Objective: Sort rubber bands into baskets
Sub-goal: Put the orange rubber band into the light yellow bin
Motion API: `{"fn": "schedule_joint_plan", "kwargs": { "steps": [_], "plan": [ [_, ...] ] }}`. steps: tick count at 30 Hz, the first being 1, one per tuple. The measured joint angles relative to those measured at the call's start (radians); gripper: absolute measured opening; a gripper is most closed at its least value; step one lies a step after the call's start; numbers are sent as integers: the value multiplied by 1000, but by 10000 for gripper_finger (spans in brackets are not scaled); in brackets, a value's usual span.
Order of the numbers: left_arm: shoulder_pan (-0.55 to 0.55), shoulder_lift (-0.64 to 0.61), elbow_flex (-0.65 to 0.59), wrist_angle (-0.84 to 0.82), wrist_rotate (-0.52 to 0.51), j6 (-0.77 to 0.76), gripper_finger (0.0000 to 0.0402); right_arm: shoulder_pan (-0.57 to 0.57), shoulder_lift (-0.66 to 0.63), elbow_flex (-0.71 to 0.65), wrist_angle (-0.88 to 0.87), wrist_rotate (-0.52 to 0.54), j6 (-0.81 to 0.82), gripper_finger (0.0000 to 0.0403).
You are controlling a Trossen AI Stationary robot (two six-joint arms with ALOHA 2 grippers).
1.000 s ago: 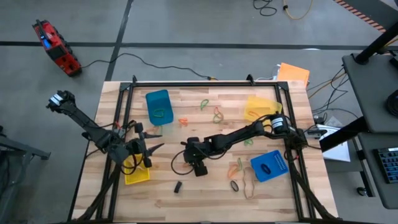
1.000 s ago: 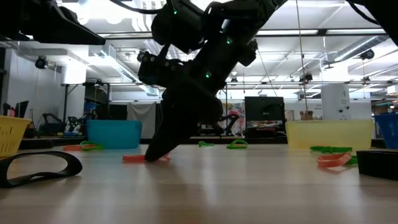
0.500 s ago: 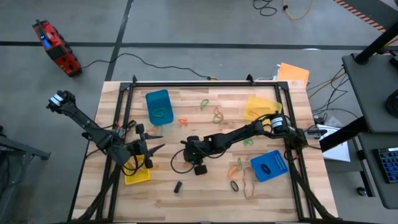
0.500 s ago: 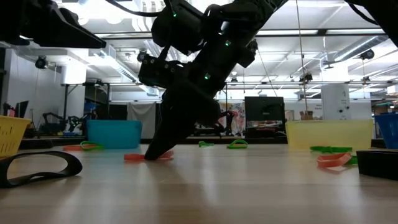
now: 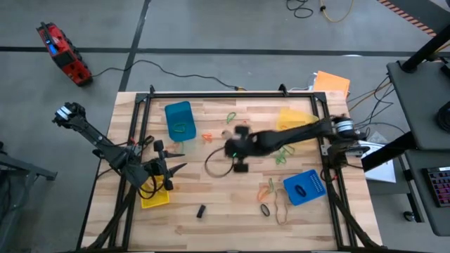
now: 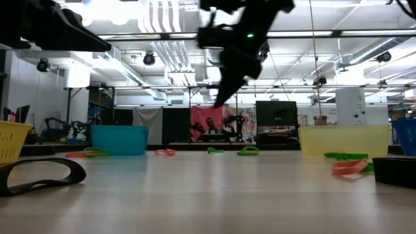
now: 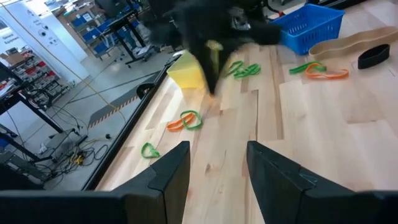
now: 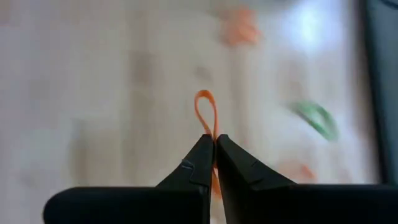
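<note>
My right gripper (image 5: 239,158) hangs above the table's middle, shut on an orange rubber band (image 8: 205,115); in the low view it (image 6: 218,103) is well clear of the tabletop. My left gripper (image 5: 183,158) stands open at the left, just beyond a yellow basket (image 5: 155,195), with nothing between its fingers (image 7: 174,168). A blue basket (image 5: 179,119) stands at the far left, a second yellow basket (image 5: 295,119) at the far right, and a second blue basket (image 5: 304,186) at the near right. Green and orange rubber bands (image 5: 245,128) lie loose on the wood. My right gripper pinches the orange band between its two fingertips (image 8: 202,155). A narrow loop of the band (image 8: 204,106) sticks out beyond the tips, and a strip of it shows in the gap farther back. The fingers slant downward from above. The band is lifted clear of the table.
More bands lie near the blue basket at the near right (image 5: 271,190), among them a black one (image 5: 265,209) and a tan one (image 5: 281,211). A wide black rubber band lies near the front edge. A metal frame (image 5: 232,93) borders the table.
My right gripper has shut on the orange band that lay under its tips, then risen and swung toward the table's far right. The band has come up off the wood with it.
</note>
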Motion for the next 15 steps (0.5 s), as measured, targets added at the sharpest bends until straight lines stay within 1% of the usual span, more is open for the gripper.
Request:
{"fn": "schedule_joint_plan", "kwargs": {
  "steps": [3,6,10,15],
  "plan": [
    [0,0,0,11,0,0,143,-82,-154,-137,2,45,101,9],
    [0,0,0,18,0,0,143,-189,-307,-294,-1,91,286,9],
    [0,0,0,19,0,0,143,-321,-490,-472,0,116,539,9],
    [0,0,0,28,0,0,143,-434,-637,-618,-4,138,716,9]
  ]
}}
